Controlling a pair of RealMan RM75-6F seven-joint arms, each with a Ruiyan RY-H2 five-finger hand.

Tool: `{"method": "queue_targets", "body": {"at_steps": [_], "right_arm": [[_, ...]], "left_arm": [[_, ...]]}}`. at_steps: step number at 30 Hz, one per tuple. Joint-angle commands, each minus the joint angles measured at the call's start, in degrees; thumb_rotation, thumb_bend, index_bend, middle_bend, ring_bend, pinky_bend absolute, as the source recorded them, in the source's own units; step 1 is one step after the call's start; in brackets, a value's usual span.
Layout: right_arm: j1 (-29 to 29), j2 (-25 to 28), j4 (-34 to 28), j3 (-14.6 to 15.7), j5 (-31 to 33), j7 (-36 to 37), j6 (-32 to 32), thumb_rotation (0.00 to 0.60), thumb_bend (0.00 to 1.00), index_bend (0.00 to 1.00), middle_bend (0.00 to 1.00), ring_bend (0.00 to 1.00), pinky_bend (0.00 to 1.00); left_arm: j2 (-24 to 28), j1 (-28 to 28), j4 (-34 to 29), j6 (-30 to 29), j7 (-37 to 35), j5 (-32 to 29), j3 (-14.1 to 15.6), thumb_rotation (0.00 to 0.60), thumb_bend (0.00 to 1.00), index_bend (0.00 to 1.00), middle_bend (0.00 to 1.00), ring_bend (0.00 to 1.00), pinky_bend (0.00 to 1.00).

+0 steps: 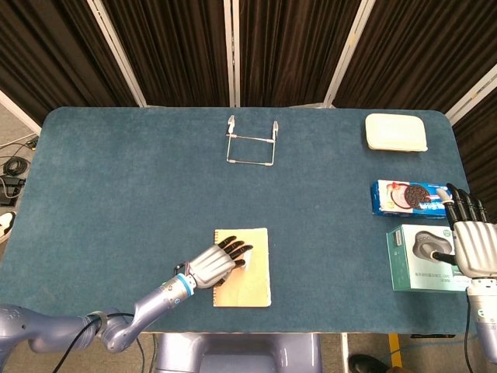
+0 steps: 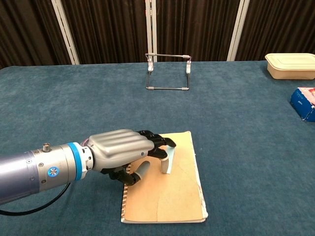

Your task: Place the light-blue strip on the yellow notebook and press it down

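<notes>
The yellow notebook [image 1: 253, 284] [image 2: 172, 196] lies near the table's front edge, spiral side to the left. The light-blue strip [image 1: 248, 261] [image 2: 169, 161] rests on its upper part, mostly covered by fingertips. My left hand [image 1: 211, 266] [image 2: 120, 150] lies palm down over the notebook's left side, fingers stretched forward and pressing on the strip, thumb tucked below. It grips nothing. My right hand [image 1: 471, 241] hovers at the far right edge over a boxed item, fingers spread and empty; the chest view does not show it.
A wire stand [image 1: 251, 141] [image 2: 168, 72] stands at the back centre. At the right are a cream lidded container [image 1: 396, 132] [image 2: 290, 65], a blue cookie pack [image 1: 408, 197] [image 2: 305, 102] and a green-white box [image 1: 419, 260].
</notes>
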State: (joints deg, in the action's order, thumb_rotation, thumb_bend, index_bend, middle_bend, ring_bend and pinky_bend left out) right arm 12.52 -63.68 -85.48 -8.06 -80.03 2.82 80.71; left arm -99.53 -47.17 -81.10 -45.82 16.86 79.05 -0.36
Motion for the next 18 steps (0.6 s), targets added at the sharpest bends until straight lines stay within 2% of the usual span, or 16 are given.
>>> {"method": "queue_targets", "body": {"at_steps": [1, 11, 18], "right_arm": [[-0.06, 0.04, -0.02, -0.04, -0.05, 0.1, -0.05, 0.6, 0.0, 0.0, 0.0, 0.0, 0.0], [-0.35, 0.31, -0.24, -0.36, -0.08, 0.38, 0.04, 0.6, 0.0, 0.0, 0.0, 0.0, 0.0], [-0.41, 0.35, -0.24, -0.5, -0.09, 0.48, -0.13, 0.6, 0.0, 0.0, 0.0, 0.0, 0.0]], "left_arm": [[-0.38, 0.07, 0.42, 0.11, 0.25, -0.14, 0.18, 0.6, 0.87, 0.32, 0.0, 0.0, 0.0], [-0.04, 0.17, -0.3, -1.59, -0.67, 1.03, -0.71, 0.6, 0.87, 0.32, 0.0, 0.0, 0.0], [-0.25, 0.2, 0.19, -0.73, 0.09, 0.05, -0.46, 0.6, 0.87, 0.32, 0.0, 0.0, 0.0]]}}
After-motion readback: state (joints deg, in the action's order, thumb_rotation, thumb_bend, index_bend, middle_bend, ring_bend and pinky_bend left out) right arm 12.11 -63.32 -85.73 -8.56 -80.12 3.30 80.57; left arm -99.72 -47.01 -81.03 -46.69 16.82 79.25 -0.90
